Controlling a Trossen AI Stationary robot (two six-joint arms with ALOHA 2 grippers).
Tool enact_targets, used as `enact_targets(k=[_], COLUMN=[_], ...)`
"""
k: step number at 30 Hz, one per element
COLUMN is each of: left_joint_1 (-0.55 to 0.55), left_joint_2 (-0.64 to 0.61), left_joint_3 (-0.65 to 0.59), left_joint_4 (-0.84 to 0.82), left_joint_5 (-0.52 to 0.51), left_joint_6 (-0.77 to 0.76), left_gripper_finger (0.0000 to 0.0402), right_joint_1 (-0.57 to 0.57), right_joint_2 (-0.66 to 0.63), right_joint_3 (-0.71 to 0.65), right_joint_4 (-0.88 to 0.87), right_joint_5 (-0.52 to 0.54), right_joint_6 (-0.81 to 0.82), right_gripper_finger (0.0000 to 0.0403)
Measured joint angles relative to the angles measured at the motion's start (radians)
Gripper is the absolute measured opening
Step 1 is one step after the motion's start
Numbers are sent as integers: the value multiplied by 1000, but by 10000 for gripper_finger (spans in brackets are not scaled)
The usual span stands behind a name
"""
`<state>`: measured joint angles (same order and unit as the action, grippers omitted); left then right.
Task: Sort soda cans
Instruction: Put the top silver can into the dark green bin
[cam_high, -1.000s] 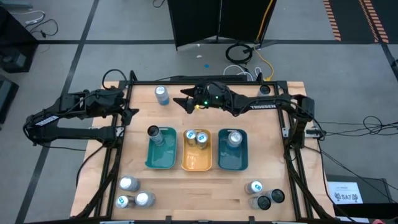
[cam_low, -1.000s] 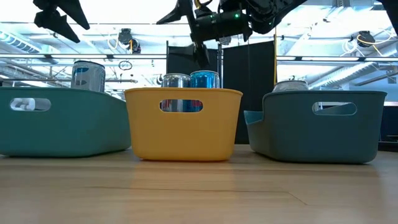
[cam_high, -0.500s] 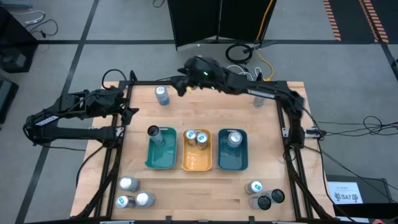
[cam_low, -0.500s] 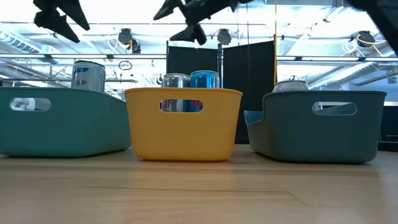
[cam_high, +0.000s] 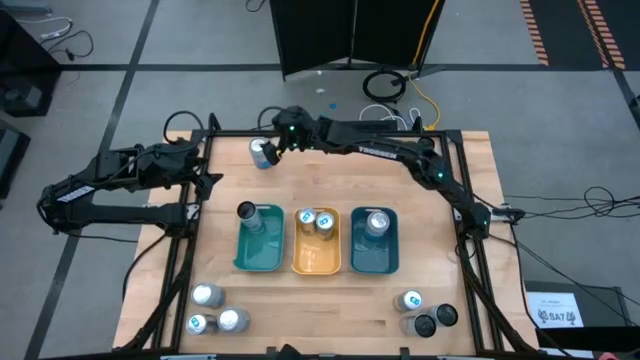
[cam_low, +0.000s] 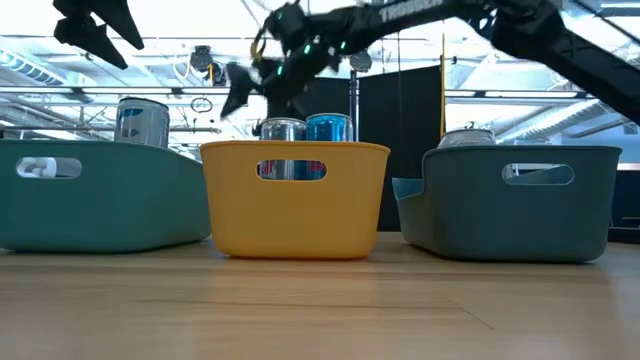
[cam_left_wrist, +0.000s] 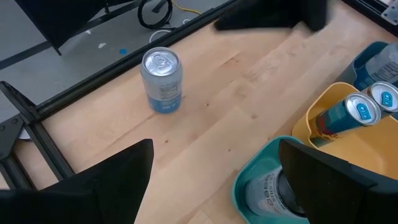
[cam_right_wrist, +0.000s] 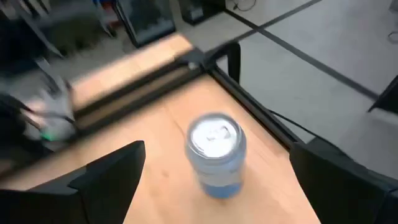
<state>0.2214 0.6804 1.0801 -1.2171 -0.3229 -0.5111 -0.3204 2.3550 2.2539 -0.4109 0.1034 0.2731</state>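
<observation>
A blue-and-silver soda can (cam_high: 261, 153) stands upright on the table at the far left; it also shows in the left wrist view (cam_left_wrist: 161, 81) and the right wrist view (cam_right_wrist: 216, 155). My right gripper (cam_high: 276, 145) is open just to the can's right, above the table (cam_low: 245, 90), with the can ahead between its fingers (cam_right_wrist: 112, 180), untouched. My left gripper (cam_high: 207, 181) is open and empty at the left edge. One can (cam_high: 247, 212) stands in the teal tray (cam_high: 258, 262), two cans (cam_high: 316, 220) in the orange tray (cam_high: 316, 265), one can (cam_high: 377, 222) in the blue tray (cam_high: 374, 265).
Three silver-topped cans (cam_high: 215, 312) stand at the near left corner. A light can (cam_high: 410, 300) and two dark cans (cam_high: 436, 320) stand at the near right. The three trays sit side by side mid-table. Bare wood lies between the trays and the far edge.
My right gripper has swung along the far edge toward the table's left and come lower, from above the orange tray's far side to just beside the far-left can. The can and the trays have stayed put.
</observation>
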Motion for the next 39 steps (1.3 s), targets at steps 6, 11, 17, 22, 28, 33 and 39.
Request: enact_targets(k=[6, 11, 17, 22, 28, 33, 39], left_joint_1=[0, 0, 0, 0, 0, 0, 0], left_joint_2=[0, 0, 0, 0, 0, 0, 0], left_joint_3=[0, 0, 0, 0, 0, 0, 0], left_joint_4=[0, -1, -3, -3, -3, -3, -4], left_joint_5=[8, 36, 38, 38, 38, 38, 44], left_joint_6=[-1, -7, -7, -6, -3, -4, -4], left_gripper_finger=[354, 354, 354, 354, 354, 354, 354], right_joint_1=[25, 18, 18, 8, -1, -13, -16], right_joint_2=[119, 181, 188, 208, 243, 276, 319], right_joint_3=[-1, -1, 0, 0, -1, 0, 0], right_joint_4=[134, 157, 225, 285, 362, 446, 503], right_joint_5=[9, 112, 162, 107, 100, 106, 106], right_joint_6=[-141, -94, -98, -152, -135, -133, -124], right_gripper_finger=[391, 391, 391, 391, 391, 391, 391])
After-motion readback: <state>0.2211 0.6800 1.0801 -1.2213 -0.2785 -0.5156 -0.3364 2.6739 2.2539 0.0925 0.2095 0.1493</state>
